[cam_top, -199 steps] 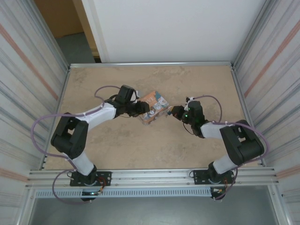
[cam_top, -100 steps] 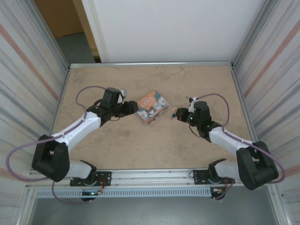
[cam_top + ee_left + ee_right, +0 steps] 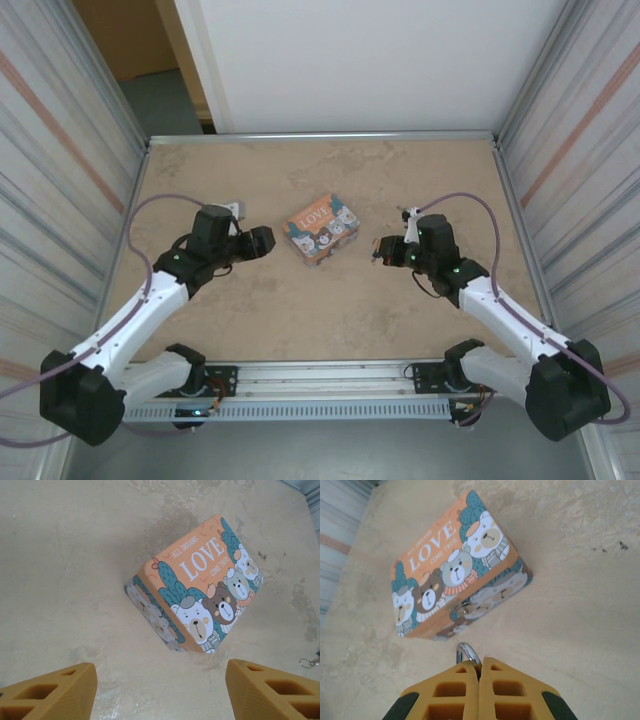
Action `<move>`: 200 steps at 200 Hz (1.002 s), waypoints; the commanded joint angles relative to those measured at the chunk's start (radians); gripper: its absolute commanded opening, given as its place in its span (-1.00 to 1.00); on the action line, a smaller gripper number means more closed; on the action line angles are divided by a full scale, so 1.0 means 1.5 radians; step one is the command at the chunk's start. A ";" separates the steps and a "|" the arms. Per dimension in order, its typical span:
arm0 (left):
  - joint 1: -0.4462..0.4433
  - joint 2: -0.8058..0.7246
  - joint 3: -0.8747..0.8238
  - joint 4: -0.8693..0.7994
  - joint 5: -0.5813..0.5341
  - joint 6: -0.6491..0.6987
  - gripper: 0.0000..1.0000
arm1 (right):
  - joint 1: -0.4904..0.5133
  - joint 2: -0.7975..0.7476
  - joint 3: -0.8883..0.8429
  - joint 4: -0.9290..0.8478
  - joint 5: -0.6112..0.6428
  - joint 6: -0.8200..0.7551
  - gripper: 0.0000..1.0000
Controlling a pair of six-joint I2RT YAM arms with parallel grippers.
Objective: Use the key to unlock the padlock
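The table (image 3: 60,555) is a matt beige surface w/ a cloudy, stone-like pattern and a few dark specks. On it lies the tin box (image 3: 200,580). It is rectangular w/ rounded corners, of smooth glossy metal. The lid is orange w/ teal cactus shapes, cartoon bears in scarves and the white words "LOVE" and "ALL DREAMS COME TRUE". The sides carry a paler, greyish print of the same kind. On the side facing the right wrist cam there is a small metal latch (image 3: 462,609).

The left pincer (image 3: 160,672) stands partly open w/ nothing btw. the jaws. Its fingers (image 3: 50,692) are orange-yellow plastic, wedge-shaped w/ hollow cells, and they touch nothing. In the top view it is near the tin, on the tin's left, w/ a clear gap.

The right pincer (image 3: 480,666) is fully closed, its two fingers pressed together. They are the same yellow plastic, w/ black parts at the base. A metal loop (image 3: 467,654), bright silver and curved, sticks out from btw. the tips and is pinched there. It is apart from the tin, just in front of the latch side.

Padlock: I cannot tell whether this loop is its shackle, and I cannot make out its body. At the right edge of the left wrist view hangs from the right pincer a tiny ring item (image 3: 309,663) of thin metal, too small to name.
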 commanded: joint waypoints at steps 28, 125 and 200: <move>0.018 -0.076 -0.041 -0.036 -0.043 0.026 0.50 | 0.026 -0.061 0.059 -0.178 0.007 -0.064 -1.00; 0.058 -0.217 -0.100 -0.086 -0.080 0.002 0.70 | 0.070 0.012 0.164 -0.442 -0.038 -0.072 -1.00; 0.061 -0.247 -0.112 -0.112 -0.106 -0.003 0.77 | 0.124 0.189 0.197 -0.464 -0.044 -0.088 -1.00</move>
